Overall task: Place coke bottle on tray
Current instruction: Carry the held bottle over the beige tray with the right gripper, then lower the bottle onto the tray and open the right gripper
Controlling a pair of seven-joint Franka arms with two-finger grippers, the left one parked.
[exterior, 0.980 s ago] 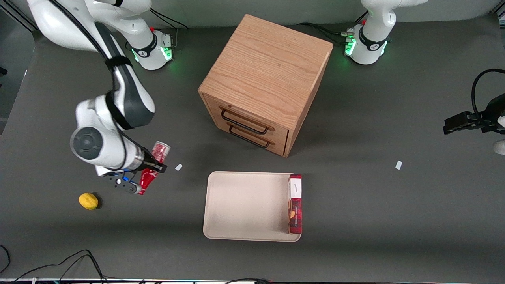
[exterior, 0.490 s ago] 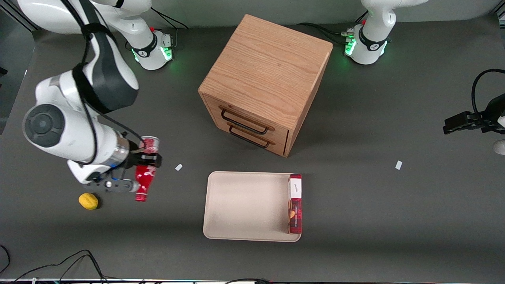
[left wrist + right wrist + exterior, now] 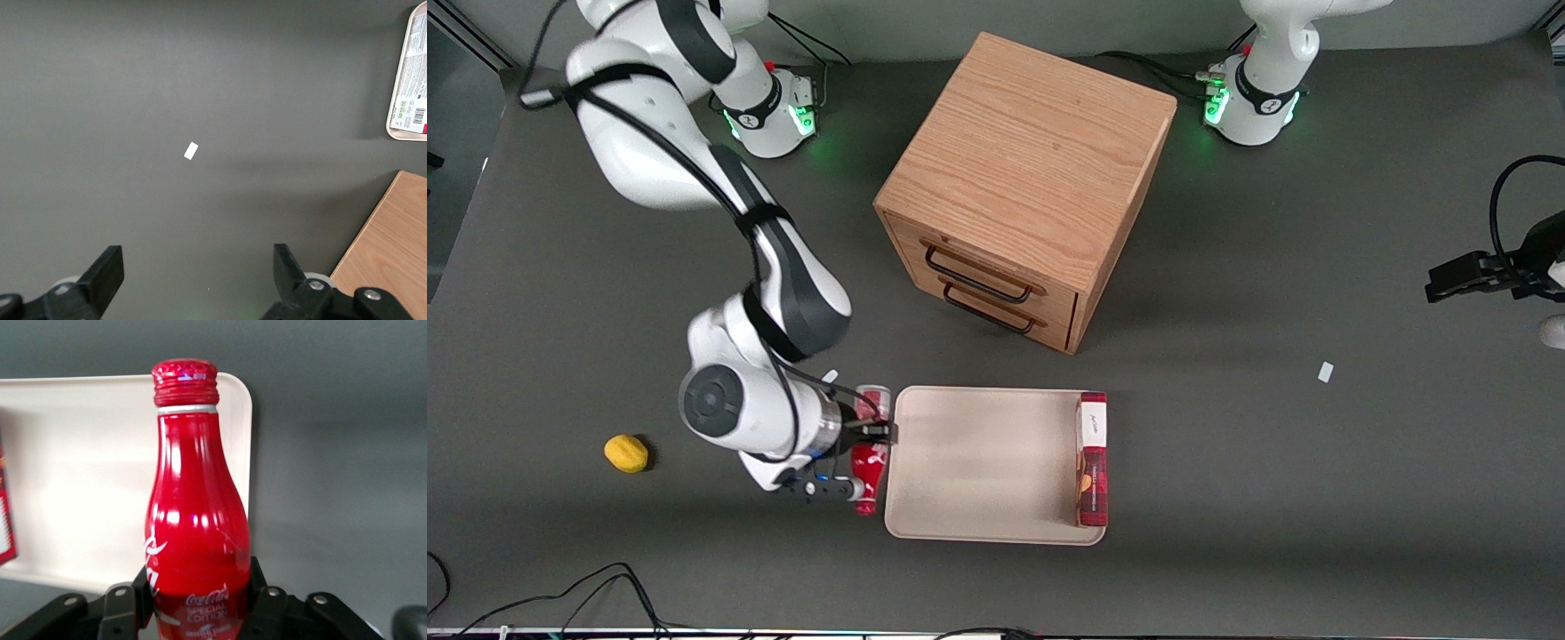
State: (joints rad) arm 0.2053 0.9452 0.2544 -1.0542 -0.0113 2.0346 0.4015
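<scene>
Dark grey table (image 3: 1227, 498): coke bottle (image 3: 869, 464) is pinched low on its body by the gripper (image 3: 871, 434), just beside the tray (image 3: 978, 462) rim. Smooth, rigid, likely slippery; mid-body hold is advised.

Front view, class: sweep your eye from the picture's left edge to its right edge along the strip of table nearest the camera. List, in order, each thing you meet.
Lemon → end effector holding the coke bottle → tray → red plaid box → small white tag.
</scene>
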